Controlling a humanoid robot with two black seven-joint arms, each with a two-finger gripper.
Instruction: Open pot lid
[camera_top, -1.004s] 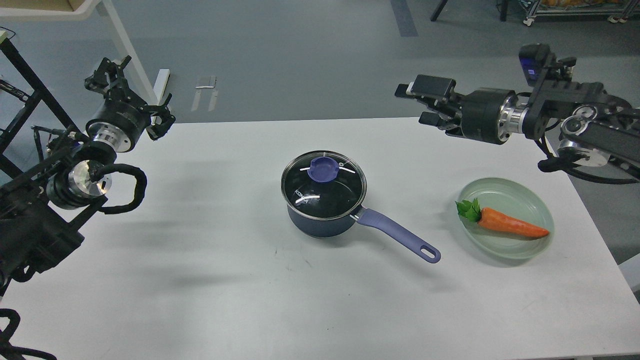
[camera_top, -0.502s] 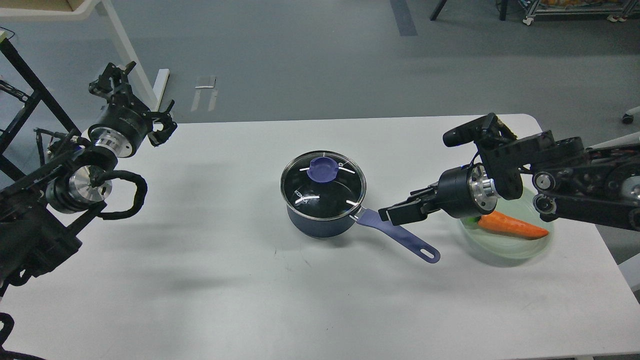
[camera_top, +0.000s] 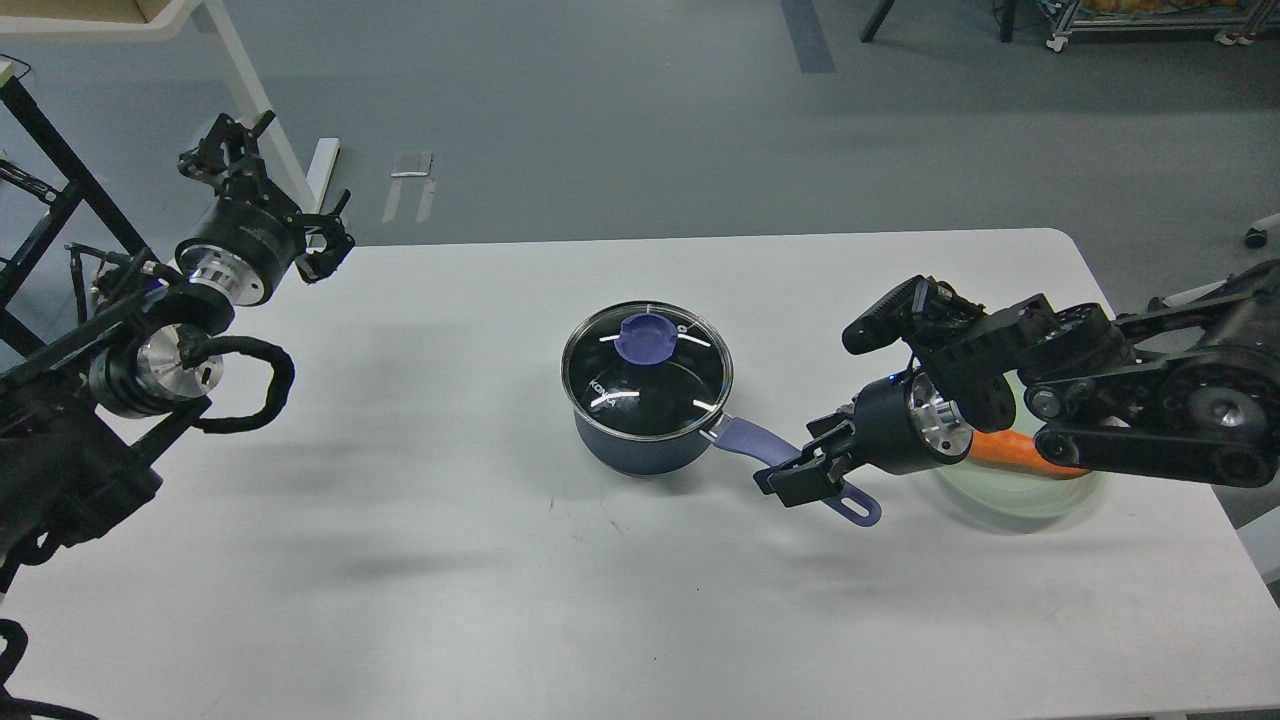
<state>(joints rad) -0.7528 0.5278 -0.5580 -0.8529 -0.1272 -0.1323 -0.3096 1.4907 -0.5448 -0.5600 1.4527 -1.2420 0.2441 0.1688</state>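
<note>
The dark navy pot (camera_top: 640, 445) stands at the middle of the white table (camera_top: 450, 560). Its glass lid (camera_top: 648, 378) with the purple-blue knob (camera_top: 647, 340) sits shut on it. The lavender handle (camera_top: 748, 440) points to the right and toward me. My right gripper (camera_top: 803, 468) is low over the middle of that handle, its fingers apart on either side of it; the handle's holed end (camera_top: 860, 507) shows beyond. My left gripper (camera_top: 272, 195) is open and empty, held high at the table's far left, far from the pot.
A pale green plate (camera_top: 1020, 495) with an orange carrot (camera_top: 1000, 447) lies right of the pot, mostly hidden by my right arm (camera_top: 1120, 400). A white table leg (camera_top: 255, 110) and a black frame (camera_top: 45, 160) stand at the back left.
My right arm swung down from high at the back right to the pot's handle, now lower and nearer its holed end. My left gripper barely shifted. The pot and lid have not moved.
</note>
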